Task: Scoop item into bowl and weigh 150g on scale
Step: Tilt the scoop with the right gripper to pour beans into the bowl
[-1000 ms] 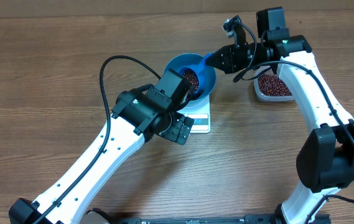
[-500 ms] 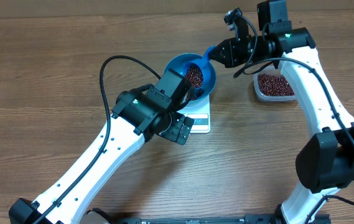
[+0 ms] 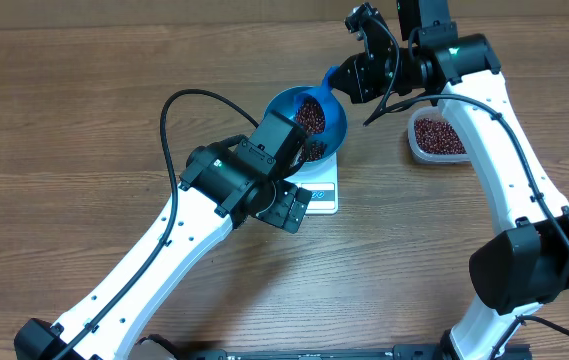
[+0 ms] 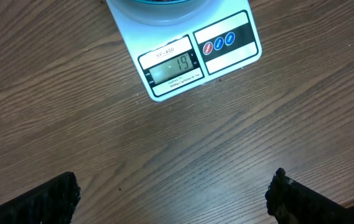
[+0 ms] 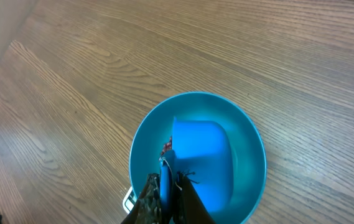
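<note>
The bright blue bowl (image 3: 339, 125) stands on the white scale (image 3: 322, 192) and holds a heap of dark red beans (image 3: 311, 118). My right gripper (image 3: 352, 74) is shut on the handle of a small blue scoop (image 3: 331, 78), held tilted over the bowl's far rim. In the right wrist view the scoop (image 5: 201, 158) is tilted over the bowl (image 5: 251, 140), with a few beans (image 5: 166, 148) beside its handle. My left gripper (image 4: 173, 199) stands open above bare table, in front of the scale (image 4: 226, 53), whose display is lit.
A clear plastic tub (image 3: 436, 135) with more dark red beans sits to the right of the scale, under my right arm. My left arm reaches in from the front left, and its wrist covers the bowl's near side from above.
My right gripper has lifted and drawn back toward the far side with the scoop, tipping it steeper over the bowl. The left arm has not moved.
</note>
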`<state>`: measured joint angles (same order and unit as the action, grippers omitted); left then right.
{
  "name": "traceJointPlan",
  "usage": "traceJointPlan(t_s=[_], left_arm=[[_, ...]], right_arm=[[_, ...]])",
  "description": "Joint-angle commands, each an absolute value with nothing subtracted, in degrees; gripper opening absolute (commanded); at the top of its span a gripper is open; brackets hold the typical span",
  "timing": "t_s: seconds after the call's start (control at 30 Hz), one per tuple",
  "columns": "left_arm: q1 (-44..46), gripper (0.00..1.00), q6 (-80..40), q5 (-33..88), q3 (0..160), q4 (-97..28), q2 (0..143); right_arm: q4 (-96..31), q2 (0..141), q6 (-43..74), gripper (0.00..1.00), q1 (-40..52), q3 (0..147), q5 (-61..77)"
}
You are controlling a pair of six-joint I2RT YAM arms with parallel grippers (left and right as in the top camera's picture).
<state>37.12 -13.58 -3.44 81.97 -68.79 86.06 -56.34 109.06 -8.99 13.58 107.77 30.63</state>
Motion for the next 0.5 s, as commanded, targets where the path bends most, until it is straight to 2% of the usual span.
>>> traceJointPlan(t_s=[0.0, 0.47], left_arm=[[37.10, 1.00, -13.96, -3.81, 83.09, -68.75, 85.82], [37.10, 1.00, -13.96, -3.81, 83.09, -68.75, 85.82]], right_arm=[[-56.62, 106.06, -9.02, 0.04, 13.91, 110.83, 29.98], [-58.92, 105.30, -9.02, 0.04, 13.93, 111.09, 28.91]])
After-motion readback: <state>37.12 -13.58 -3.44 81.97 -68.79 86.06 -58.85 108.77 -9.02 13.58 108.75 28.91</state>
